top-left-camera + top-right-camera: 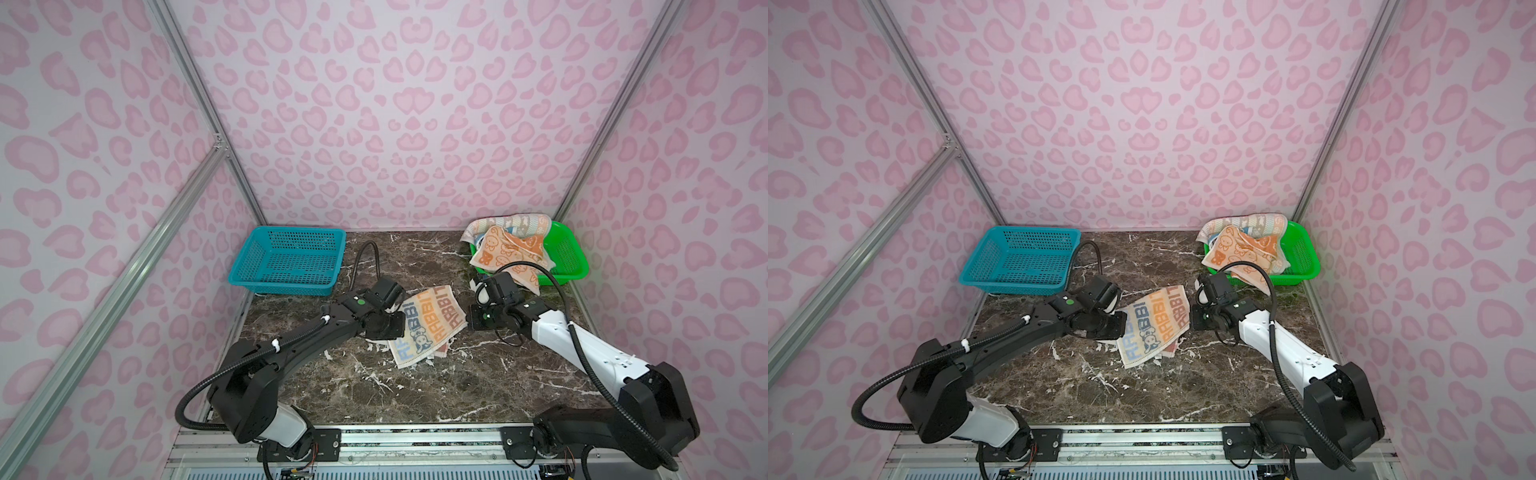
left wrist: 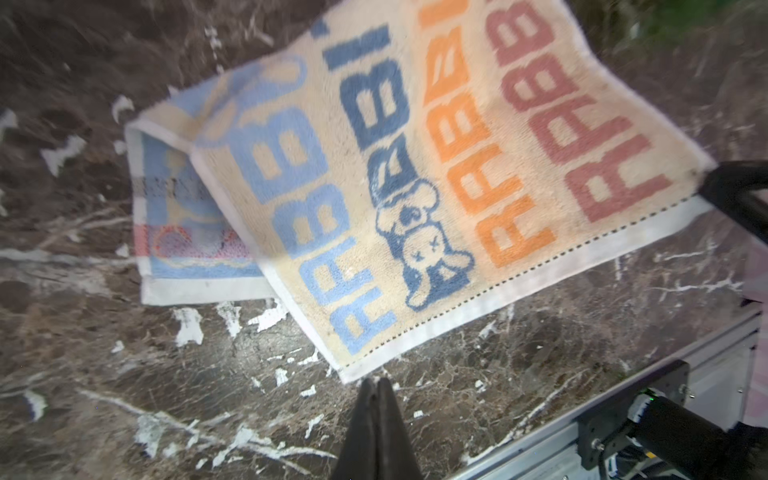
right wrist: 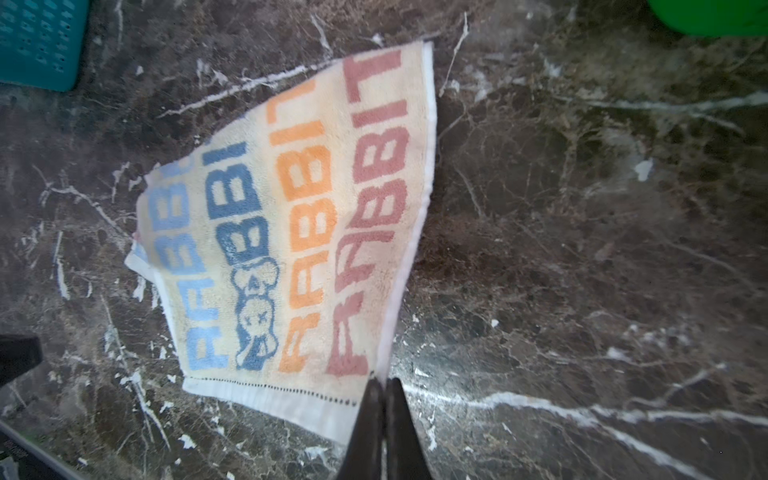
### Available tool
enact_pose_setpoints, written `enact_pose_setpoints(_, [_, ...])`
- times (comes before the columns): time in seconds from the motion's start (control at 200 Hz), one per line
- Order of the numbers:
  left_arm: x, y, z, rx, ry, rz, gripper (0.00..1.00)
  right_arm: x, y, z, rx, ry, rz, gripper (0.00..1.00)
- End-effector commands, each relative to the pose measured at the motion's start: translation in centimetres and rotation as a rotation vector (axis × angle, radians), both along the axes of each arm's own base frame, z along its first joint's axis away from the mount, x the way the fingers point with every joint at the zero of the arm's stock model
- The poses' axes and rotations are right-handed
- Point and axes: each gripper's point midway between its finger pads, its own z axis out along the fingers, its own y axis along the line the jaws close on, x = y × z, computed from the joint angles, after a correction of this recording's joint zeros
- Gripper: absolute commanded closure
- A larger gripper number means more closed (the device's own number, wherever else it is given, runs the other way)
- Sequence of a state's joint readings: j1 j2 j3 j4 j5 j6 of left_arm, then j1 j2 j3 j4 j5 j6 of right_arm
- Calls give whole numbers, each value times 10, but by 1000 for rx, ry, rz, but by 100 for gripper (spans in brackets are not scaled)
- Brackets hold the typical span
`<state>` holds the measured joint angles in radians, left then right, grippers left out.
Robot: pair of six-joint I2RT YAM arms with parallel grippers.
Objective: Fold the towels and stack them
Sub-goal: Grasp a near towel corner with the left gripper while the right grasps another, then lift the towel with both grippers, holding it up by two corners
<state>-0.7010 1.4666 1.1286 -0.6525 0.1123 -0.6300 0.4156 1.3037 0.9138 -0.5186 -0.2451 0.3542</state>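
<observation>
Starting at the back left of the dark marble table (image 1: 415,395), a teal perforated basket (image 1: 282,287) sits against the rear wall.

Next comes the left gripper (image 2: 377,384), low beside the left edge of the RABBIT towel (image 1: 432,320). Its 2 fingers are pressed flat together. In the left wrist view their tips show just beside the hemmed corner under the pale blue R, with no cloth between them. In the right wrist view that same corner lies apart from the left arm's dark bulk.

The RABBIT towel is in the middle of the table. It is cream, with 4 rows of lettering in pale blue, dark blue, orange and dusty red, and a small cartoon rabbit near the hem. It lies askew over its own folded-under end, blue with a pink print, which pokes out from beneath it.

On the towel's right side, the right gripper (image 3: 381,380) is clamped on the other end of the hem, with the white border running in between its fingertips. That corner seems raised off the marble.

At the back right, a green basket (image 1: 571,253) holds a heap. An orange towel with cream faces (image 1: 511,253) hangs over its front rim, and a chevron towel (image 1: 523,222) is bunched behind it.
</observation>
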Motion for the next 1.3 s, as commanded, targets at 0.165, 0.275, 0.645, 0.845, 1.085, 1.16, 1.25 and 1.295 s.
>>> enact_pose_setpoints(0.165, [-10,0,5,-47,42,-105,94,-3,8,16,58,2,45,100])
enact_pose_setpoints(0.275, [-32,-9,-27,-91,159,-93,77,-8,6,-1,62,49,11,100])
enact_pose_setpoints(0.645, [-68,-30,-83,37,352,-53,30,-23,-1,-31,67,100,-41,100])
enact_pose_setpoints(0.845, [-64,-24,-102,119,374,13,32,-23,-7,-32,50,82,-45,100])
enact_pose_setpoints(1.085, [-59,-36,-116,127,426,24,41,-22,-3,-39,66,89,-28,100])
enact_pose_setpoints(1.16, [-61,-38,-120,134,448,21,45,-21,-4,-40,67,94,-26,100])
enact_pose_setpoints(1.25, [-65,-36,-128,152,481,22,50,-21,-4,-42,68,97,-22,100])
enact_pose_setpoints(1.295, [-67,-34,-132,160,494,23,53,-21,-4,-43,70,96,-22,100])
